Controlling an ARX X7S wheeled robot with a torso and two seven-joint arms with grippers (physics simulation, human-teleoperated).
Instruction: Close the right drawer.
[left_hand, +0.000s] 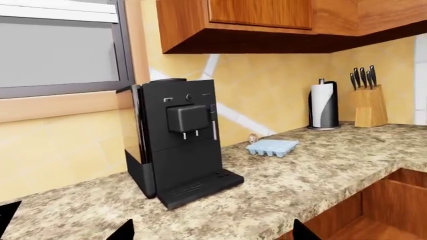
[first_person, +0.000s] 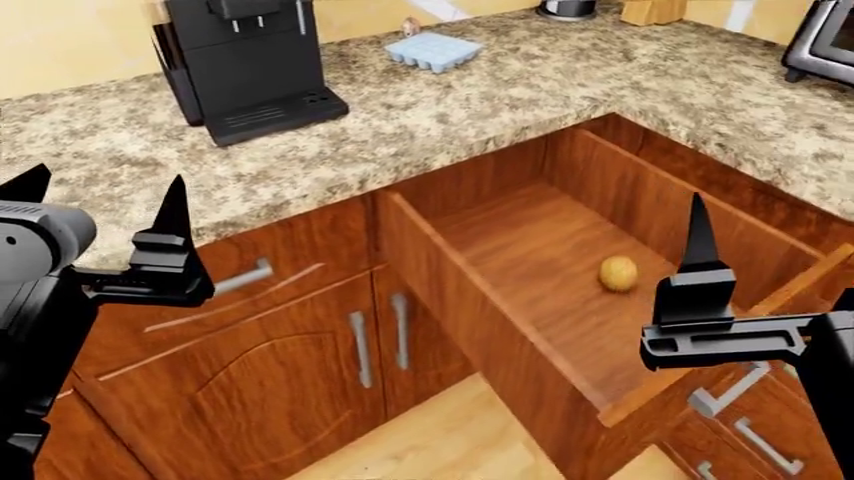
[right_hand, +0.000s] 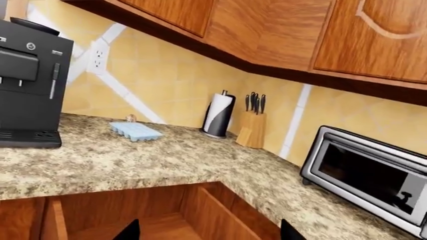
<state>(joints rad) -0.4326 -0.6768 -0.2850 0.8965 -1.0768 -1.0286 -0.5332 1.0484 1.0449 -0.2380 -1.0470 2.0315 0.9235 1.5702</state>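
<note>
While both pincers (first_person: 100, 215) (first_person: 747, 270) seemingly gape wide, the right drawer (first_person: 534, 250) stands open, reddish-brown, holding a ball (first_person: 618, 273).

Coffee machine (first_person: 247, 60) — ice tray (first_person: 433, 50) nearby

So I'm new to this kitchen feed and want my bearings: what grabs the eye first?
The right drawer stands pulled far out under the granite counter, with a small round tan thing lying inside. On the counter sits a black coffee machine with a pale blue tray beside it. Both grippers, left and right, hang in front, touching nothing.
</note>
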